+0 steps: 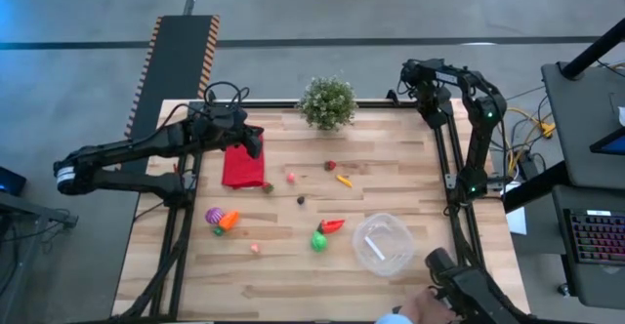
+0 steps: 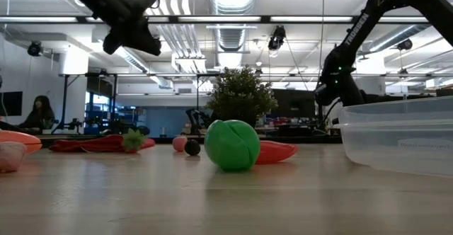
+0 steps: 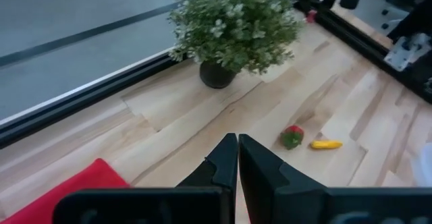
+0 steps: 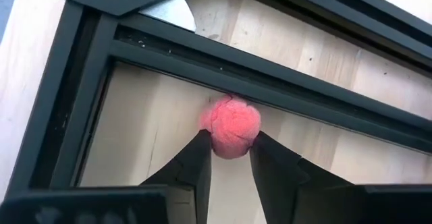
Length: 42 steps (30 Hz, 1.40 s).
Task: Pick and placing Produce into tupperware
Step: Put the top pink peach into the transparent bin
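Observation:
The tupperware (image 1: 383, 243), a clear round bowl, stands near the table's near right corner. Produce lies scattered on the wood: a purple piece (image 1: 213, 215) beside an orange one (image 1: 229, 220), a green ball (image 1: 318, 241) next to a red pepper (image 1: 332, 225), and a yellow piece (image 1: 344, 180) near a red-and-green one (image 1: 330, 166). My left gripper (image 1: 256, 143) is shut and hangs in the air above the red cloth (image 1: 242, 165). My right gripper (image 1: 430, 100) is at the far right corner, shut on a pink piece (image 4: 231, 126). My right gripper pinches the small pink round piece (image 4: 231, 143) between its two fingertips (image 4: 197, 158), one on either side. The fingers point down at the table's black frame rails. The piece is still down at the table, with the rails and wood showing around it.
A potted plant (image 1: 328, 102) stands at the middle of the far edge. Black frame rails (image 4: 202, 55) run along the table's far right corner. A person's hand (image 1: 418, 309) and a dark device (image 1: 469, 287) show at the near right edge. Bare wood lies near the near left corner.

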Available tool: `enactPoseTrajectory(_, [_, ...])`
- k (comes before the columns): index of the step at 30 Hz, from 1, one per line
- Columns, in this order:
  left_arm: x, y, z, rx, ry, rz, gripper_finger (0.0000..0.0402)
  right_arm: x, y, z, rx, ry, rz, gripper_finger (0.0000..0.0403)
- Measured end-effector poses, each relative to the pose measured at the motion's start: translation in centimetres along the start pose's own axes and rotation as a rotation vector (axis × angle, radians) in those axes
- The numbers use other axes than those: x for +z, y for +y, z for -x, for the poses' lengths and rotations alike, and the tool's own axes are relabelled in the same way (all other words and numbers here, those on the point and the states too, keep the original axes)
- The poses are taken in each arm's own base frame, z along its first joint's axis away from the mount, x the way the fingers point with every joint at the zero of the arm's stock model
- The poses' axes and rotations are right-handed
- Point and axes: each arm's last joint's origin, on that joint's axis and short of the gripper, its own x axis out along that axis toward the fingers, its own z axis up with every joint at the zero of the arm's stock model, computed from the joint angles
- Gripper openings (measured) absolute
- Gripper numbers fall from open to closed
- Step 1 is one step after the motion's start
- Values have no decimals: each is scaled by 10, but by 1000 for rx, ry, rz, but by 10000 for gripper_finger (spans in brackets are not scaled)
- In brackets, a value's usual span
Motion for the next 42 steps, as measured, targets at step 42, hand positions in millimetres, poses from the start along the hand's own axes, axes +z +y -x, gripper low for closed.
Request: enactPoseTrajectory(42, [-43,25,21,-32,98,-282,0,-191,-340,145,435,144,1026,87])
